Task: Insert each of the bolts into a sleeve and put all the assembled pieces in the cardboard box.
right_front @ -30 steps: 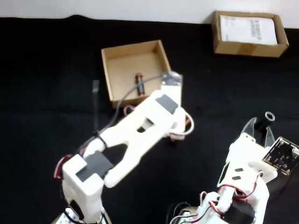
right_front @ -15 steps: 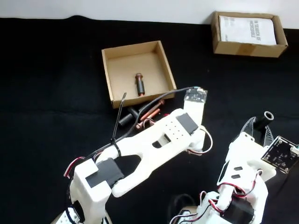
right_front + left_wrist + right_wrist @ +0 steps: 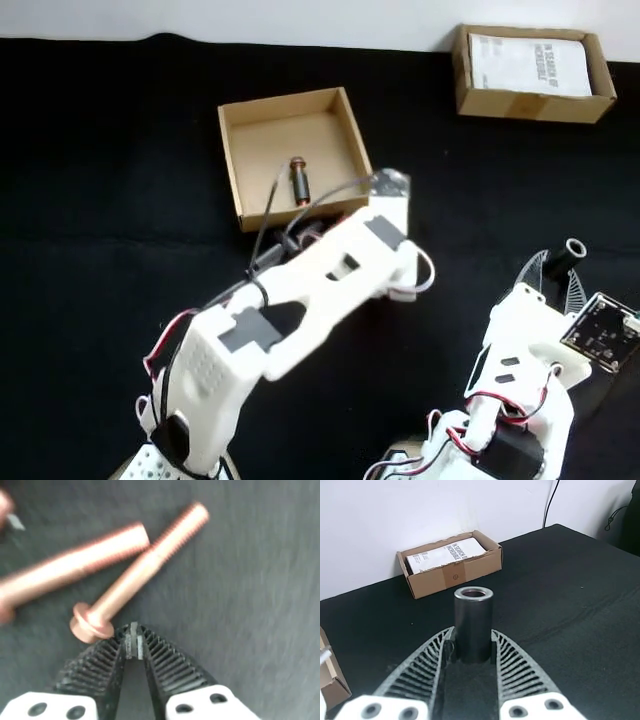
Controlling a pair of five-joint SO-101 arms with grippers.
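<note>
1 assembled piece [image 3: 298,180] lies in cardboard box [image 3: 250,140]. R gripper [image 3: 472,636] clamps upright sleeve [image 3: 473,612], no bolt in it. L gripper [image 3: 134,641] pinched closed, empty, tips beside head of loose bolt [image 3: 145,567]; 2nd bolt [image 3: 75,565] alongside on cloth. Est. early-mid: at least 2 bolts unassembled.

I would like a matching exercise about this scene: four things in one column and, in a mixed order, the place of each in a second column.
Things
1. sleeve
2. assembled piece
3. two loose bolts
4. printed sheet

Places
A. in the oblong cardboard box at the far edge
B. on the black table, at the tip of the left gripper
C. upright in the right gripper
D. lying in the square cardboard box

Pairs: 1-C, 2-D, 3-B, 4-A
</note>
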